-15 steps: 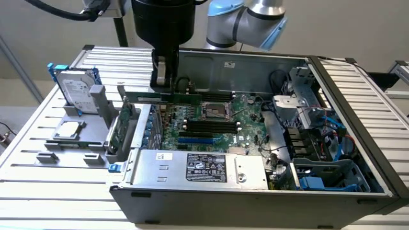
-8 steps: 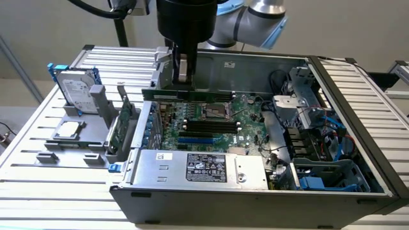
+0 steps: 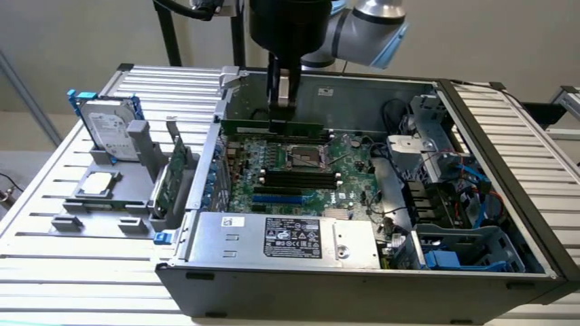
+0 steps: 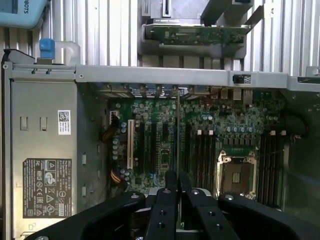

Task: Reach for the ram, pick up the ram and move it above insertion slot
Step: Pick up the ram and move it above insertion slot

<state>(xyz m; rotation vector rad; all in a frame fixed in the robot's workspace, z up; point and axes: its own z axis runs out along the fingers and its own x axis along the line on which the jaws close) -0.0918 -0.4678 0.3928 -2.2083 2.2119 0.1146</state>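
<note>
ram [image 3: 272, 128] gripped edge-on by end effector [image 4: 177, 181], above motherboard [image 3: 299, 170]

Very little text can be read here. In the wrist view, a pale blue object [image 4: 20, 12] at the upper left of the frame carries dark capital letters, cut by the edge — the visible part reads "BOTS".

The power supply box [image 3: 282, 238] at the lower centre of the exterior view has a black label [image 3: 292, 238] with white print and a small white sticker [image 3: 233, 221], both too small to read. In the wrist view the same black label [image 4: 46, 187] shows warning triangles, certification marks and tiny print — no legible words. The hard drive [image 3: 111, 129] label at the left is unreadable too.
</note>
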